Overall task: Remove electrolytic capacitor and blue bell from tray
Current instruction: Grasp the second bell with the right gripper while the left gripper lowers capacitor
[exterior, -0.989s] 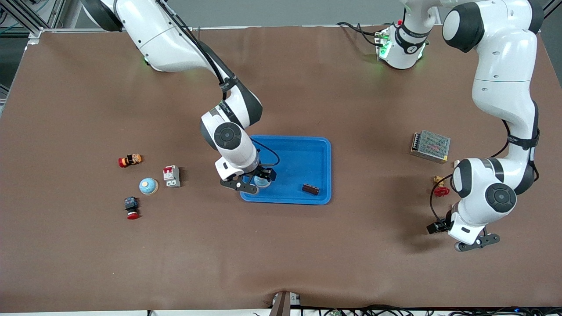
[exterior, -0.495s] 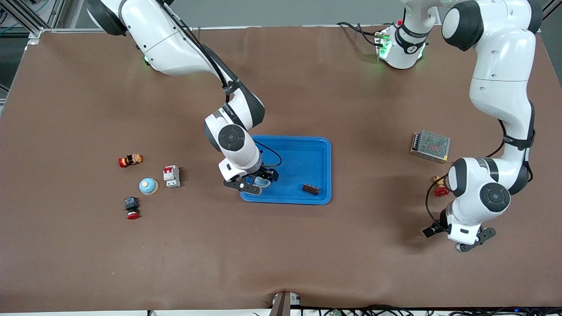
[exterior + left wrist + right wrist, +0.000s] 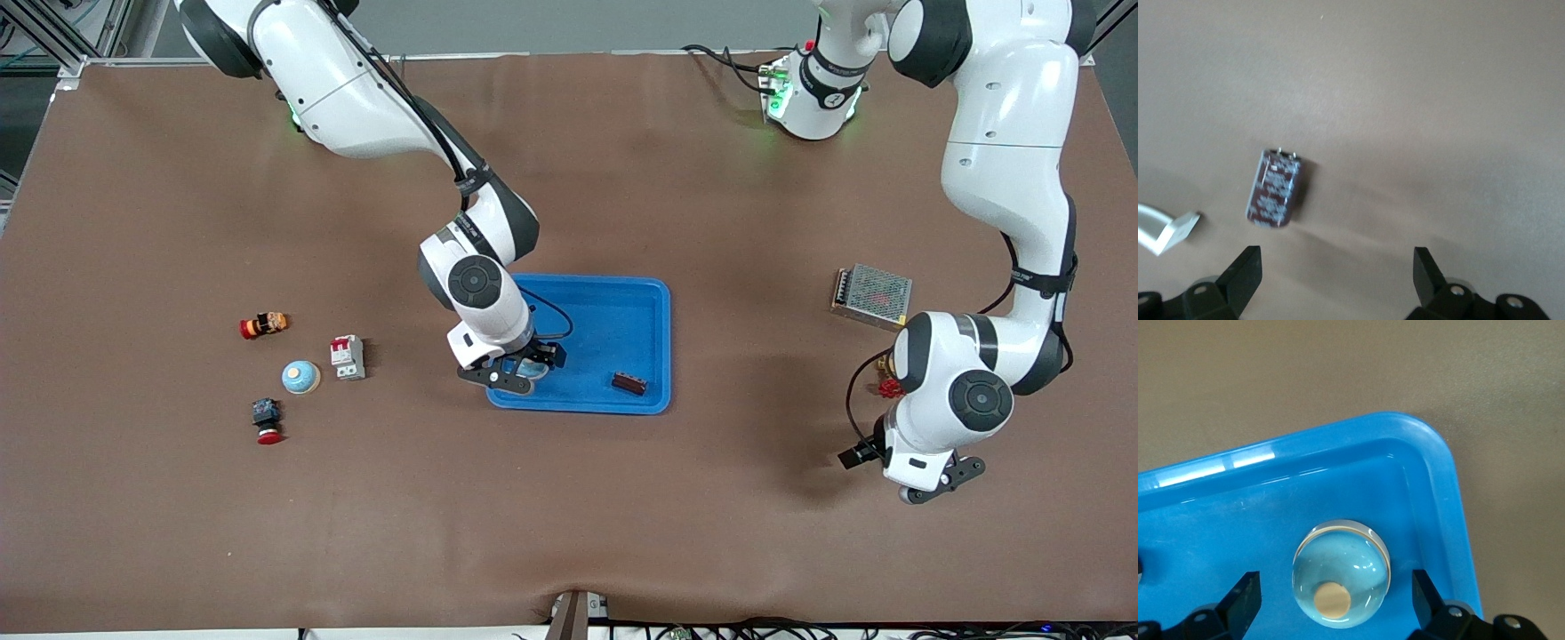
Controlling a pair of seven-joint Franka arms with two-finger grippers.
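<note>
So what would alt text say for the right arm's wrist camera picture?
A pale blue dome-shaped bell sits in a corner of a blue tray, between the open fingers of the right gripper. Brown table surrounds the tray.

**Setting: robotics lab bench**

Brown-covered desk (image 3: pixel 622 533) framed by aluminium extrusion (image 3: pixel 53 36). Two Franka arm bases bolted on, cabling along the edges. Electrical parts laid out: circuit breaker (image 3: pixel 348 357), mesh-cased power supply (image 3: pixel 872 296), push buttons (image 3: pixel 266 420).

No legible txt; capacitor (image 3: pixel 1275 190) sleeve has pale markings, too blurred to read.
</note>
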